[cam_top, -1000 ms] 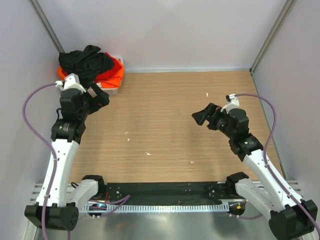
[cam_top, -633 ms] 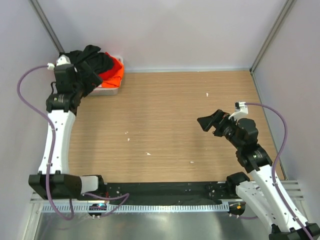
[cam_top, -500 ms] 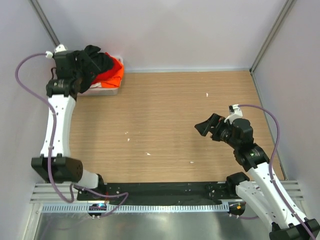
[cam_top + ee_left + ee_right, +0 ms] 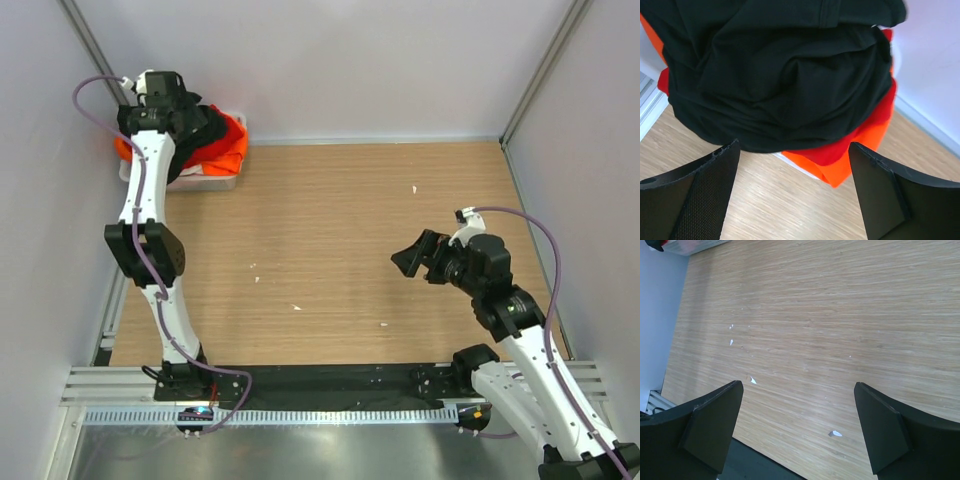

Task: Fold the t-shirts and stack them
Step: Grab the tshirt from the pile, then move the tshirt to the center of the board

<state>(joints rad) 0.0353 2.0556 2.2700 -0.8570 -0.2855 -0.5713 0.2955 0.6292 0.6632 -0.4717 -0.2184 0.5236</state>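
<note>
Black cloth tops the heap: a soft, crumpled black t-shirt [image 4: 780,75] lies over a red t-shirt [image 4: 867,122] and a bright orange t-shirt [image 4: 842,167], all bundled in and over a white plastic tub [image 4: 205,182] in the far left corner of the light wooden table [image 4: 330,220]. The left gripper [image 4: 794,146] hangs above this heap with its two dark fingers [image 4: 700,195] spread wide, one on either side of the black shirt's lower edge, closed on nothing; whether the tips brush the cloth cannot be told. The bundle has no clear direction (it is wadded, not laid flat), though from above it spreads more from left to right than from near to far. The orange cloth spills over the tub's right and near rim towards the open table. In the left wrist view a stitched seam of the black shirt runs along the top of the heap, and the red cloth shows only as a band between the black and the orange. The right gripper [image 4: 798,386] is well apart from the shirts, over bare wood on the right half of the table. Its fingers [image 4: 707,425] are also spread wide and hold nothing. A few small white scraps [image 4: 753,380] lie on the boards beneath it.
</note>
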